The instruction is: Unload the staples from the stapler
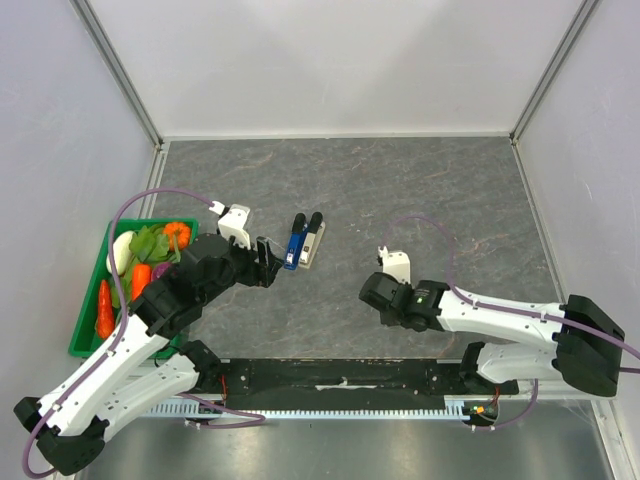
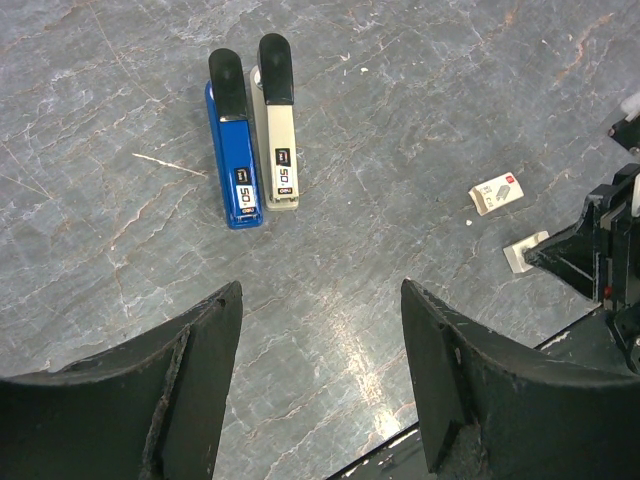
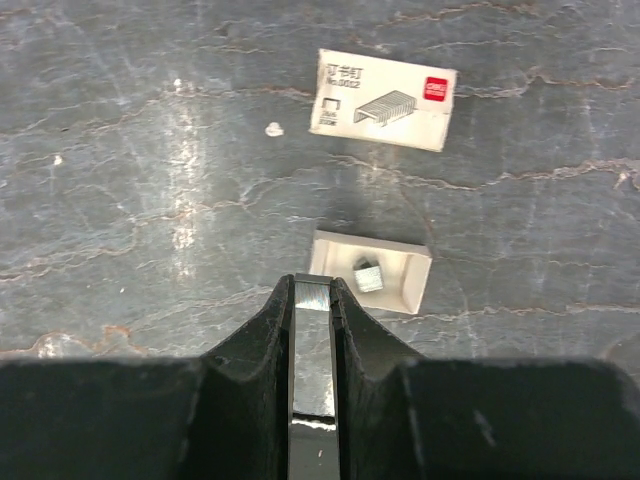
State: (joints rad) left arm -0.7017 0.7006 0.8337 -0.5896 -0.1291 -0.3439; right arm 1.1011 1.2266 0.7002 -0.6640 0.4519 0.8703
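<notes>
The cream stapler (image 1: 313, 240) (image 2: 278, 130) lies closed on the table, side by side with a blue stapler (image 1: 294, 244) (image 2: 232, 150). My left gripper (image 1: 270, 262) (image 2: 320, 295) hovers open and empty just short of the pair. My right gripper (image 1: 374, 291) (image 3: 313, 285) is shut on a shiny strip of staples (image 3: 313, 340), which stands between the jaws. Its tip is at the near edge of a small white tray (image 3: 405, 292) that holds a short block of staples (image 3: 368, 277).
A white staple-box sleeve (image 3: 385, 98) (image 2: 497, 194) lies flat beyond the tray. A green basket (image 1: 90, 300) of toy vegetables sits at the table's left side beside the left arm. White walls enclose the grey marbled table (image 1: 400, 190).
</notes>
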